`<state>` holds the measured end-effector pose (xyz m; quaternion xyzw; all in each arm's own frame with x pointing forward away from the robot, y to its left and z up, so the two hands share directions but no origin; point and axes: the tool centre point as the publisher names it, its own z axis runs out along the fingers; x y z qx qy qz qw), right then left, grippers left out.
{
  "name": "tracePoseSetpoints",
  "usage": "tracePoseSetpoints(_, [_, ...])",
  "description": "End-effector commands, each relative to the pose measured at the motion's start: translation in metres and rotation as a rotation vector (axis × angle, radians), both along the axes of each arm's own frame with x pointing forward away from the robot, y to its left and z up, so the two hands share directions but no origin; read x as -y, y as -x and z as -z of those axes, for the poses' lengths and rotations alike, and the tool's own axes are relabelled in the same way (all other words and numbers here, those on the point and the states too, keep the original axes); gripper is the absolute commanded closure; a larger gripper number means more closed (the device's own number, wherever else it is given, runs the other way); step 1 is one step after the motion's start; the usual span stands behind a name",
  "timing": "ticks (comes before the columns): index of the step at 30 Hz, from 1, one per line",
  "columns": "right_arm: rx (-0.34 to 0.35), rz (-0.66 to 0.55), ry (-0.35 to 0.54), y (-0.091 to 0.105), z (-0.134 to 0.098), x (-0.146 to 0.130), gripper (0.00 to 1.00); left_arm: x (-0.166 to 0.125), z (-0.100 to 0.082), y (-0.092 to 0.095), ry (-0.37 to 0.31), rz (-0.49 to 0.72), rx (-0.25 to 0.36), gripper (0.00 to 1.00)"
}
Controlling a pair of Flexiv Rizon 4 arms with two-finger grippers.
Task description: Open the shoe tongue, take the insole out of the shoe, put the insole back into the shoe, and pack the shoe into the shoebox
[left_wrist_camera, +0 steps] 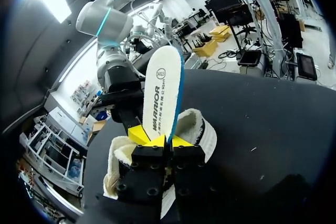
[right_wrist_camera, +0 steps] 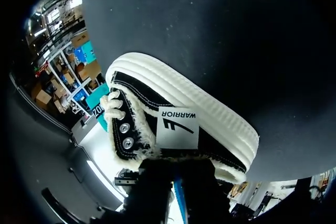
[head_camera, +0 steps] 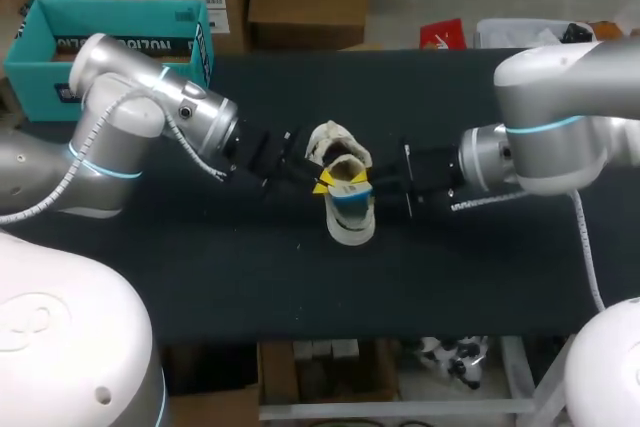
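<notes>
A black shoe (head_camera: 351, 229) with a white sole and a fleece lining lies mid-table. The white insole (head_camera: 347, 175) with a blue edge stands up out of its opening. My left gripper (head_camera: 322, 185) reaches in from the left and is shut on the insole's lower end (left_wrist_camera: 160, 87), its yellow tips (left_wrist_camera: 161, 141) pinching it over the shoe (left_wrist_camera: 203, 129). My right gripper (head_camera: 358, 187) meets it from the right at the fleece collar. Beside the shoe's outer wall (right_wrist_camera: 173, 103), its dark fingers (right_wrist_camera: 152, 182) stand close together with the insole's blue edge (right_wrist_camera: 178, 200) between them. The teal shoebox (head_camera: 130, 17) sits open at the far left.
Black table top (head_camera: 480, 277) lies bare in front of the shoe and to both sides. My two forearms cross the table's middle band from left and right. Cardboard boxes stand behind the far edge.
</notes>
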<state>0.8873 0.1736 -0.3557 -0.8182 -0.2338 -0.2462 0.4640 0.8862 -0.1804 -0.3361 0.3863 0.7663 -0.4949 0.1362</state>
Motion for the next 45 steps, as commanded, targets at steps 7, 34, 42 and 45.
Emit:
tracePoseSetpoints(7, [-0.011, 0.01, 0.01, -0.005, 0.003, 0.002, 1.0, 0.001, 0.002, 0.005, 0.027, 0.01, -0.01, 0.6])
tracePoseSetpoints(34, [0.015, 0.071, 0.032, 0.03, -0.018, 0.009, 0.53, 0.014, -0.014, 0.028, 0.032, 0.017, 0.072, 1.0])
tracePoseSetpoints(42, [0.022, 0.071, 0.048, 0.033, -0.02, 0.006, 1.0, 0.015, -0.012, 0.028, 0.033, 0.01, 0.066, 1.0])
tracePoseSetpoints(45, [0.023, 0.062, 0.05, 0.028, -0.016, 0.005, 1.0, 0.015, -0.011, 0.027, 0.027, 0.006, 0.072, 1.0])
